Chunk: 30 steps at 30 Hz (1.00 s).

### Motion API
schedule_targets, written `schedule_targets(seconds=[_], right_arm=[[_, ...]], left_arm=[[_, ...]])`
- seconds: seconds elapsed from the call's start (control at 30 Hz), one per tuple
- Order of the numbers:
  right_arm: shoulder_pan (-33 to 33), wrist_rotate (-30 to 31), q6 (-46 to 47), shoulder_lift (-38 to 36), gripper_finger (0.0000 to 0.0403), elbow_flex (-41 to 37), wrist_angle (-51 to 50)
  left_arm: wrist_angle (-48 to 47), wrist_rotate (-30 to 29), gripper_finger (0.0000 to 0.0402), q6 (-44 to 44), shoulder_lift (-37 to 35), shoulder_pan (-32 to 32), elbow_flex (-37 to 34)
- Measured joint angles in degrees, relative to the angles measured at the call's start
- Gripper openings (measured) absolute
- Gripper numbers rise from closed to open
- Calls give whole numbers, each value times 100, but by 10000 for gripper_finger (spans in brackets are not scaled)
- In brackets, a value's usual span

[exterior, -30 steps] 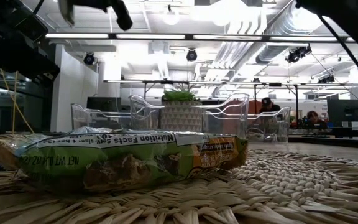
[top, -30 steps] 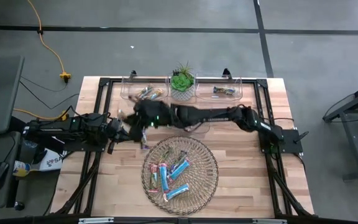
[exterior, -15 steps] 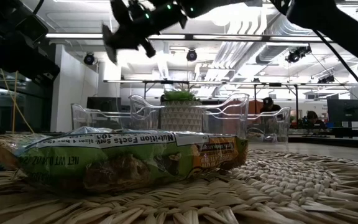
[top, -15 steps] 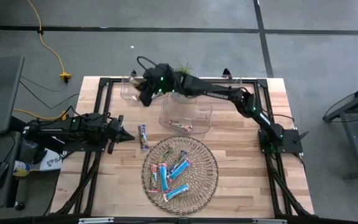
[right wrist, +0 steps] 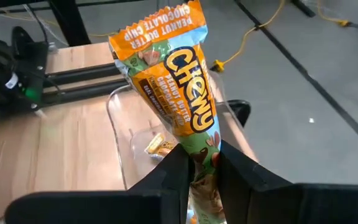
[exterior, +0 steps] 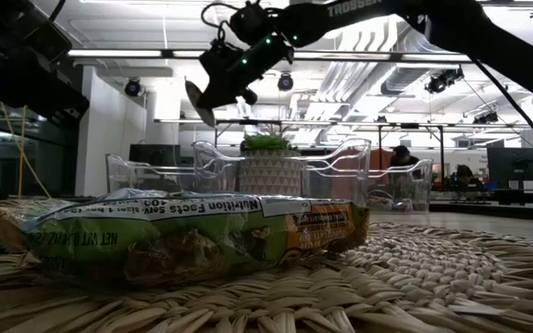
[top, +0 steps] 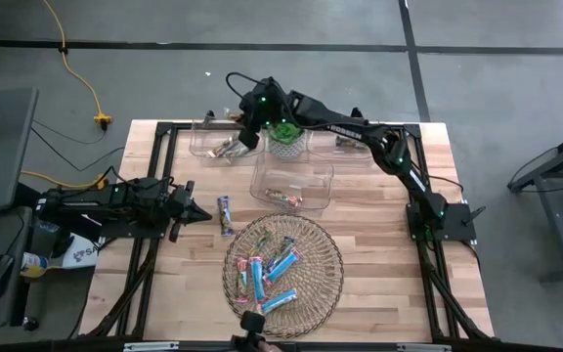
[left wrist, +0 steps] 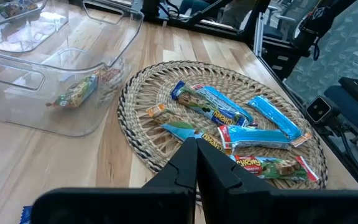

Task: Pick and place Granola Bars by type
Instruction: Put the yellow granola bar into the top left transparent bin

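Note:
My right gripper (top: 246, 131) hangs over the far-left clear bin (top: 219, 144), shut on an orange-and-green "Chewy" granola bar (right wrist: 173, 81). In the low view that gripper (exterior: 218, 81) is high in the air. My left gripper (top: 199, 213) is shut and holds nothing, well above the table top at the table's left. Beside it a single bar (top: 225, 213) lies flat on the wood. Several blue, red and green bars (top: 267, 274) lie on the round wicker tray (top: 332, 264). One green bar (exterior: 192, 236) fills the low view's foreground. My right gripper pinches the Chewy bar between its two fingers (right wrist: 235, 168) at one end of the wrapper (right wrist: 199, 140). The rest of the bar stands out beyond the fingertips, lifted clear above the bin. The fingers hide the end of the bar that they hold.
A potted plant (top: 286, 132) stands between the two far bins; the far-right bin (top: 348, 143) and the middle bin (top: 292, 187) each hold bars. A bar (right wrist: 160, 146) lies in the bin below my right gripper. Black frame rails run along the table's edges.
My right arm has swung from the middle-left of the table, next to the left gripper, toward the far edge. It now reaches over the far-left bin, still shut on the bar. The bar on the wood beside the left gripper, half covered before, now lies in plain view.

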Motion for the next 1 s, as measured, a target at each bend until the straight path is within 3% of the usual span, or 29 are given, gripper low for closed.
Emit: schedule_targets(seconds=[0.2,0.57,1.0], right_arm=[[-26,-389,-46,378,55,3,269],[70,-393,-46,741,55,-4,306],[67,-294,-5,758,55,10,-638]], left_arm=[[0,6,1,0,0,0,2],[2,20,1,0,0,0,2],[0,15,1,0,-1,0,0]])
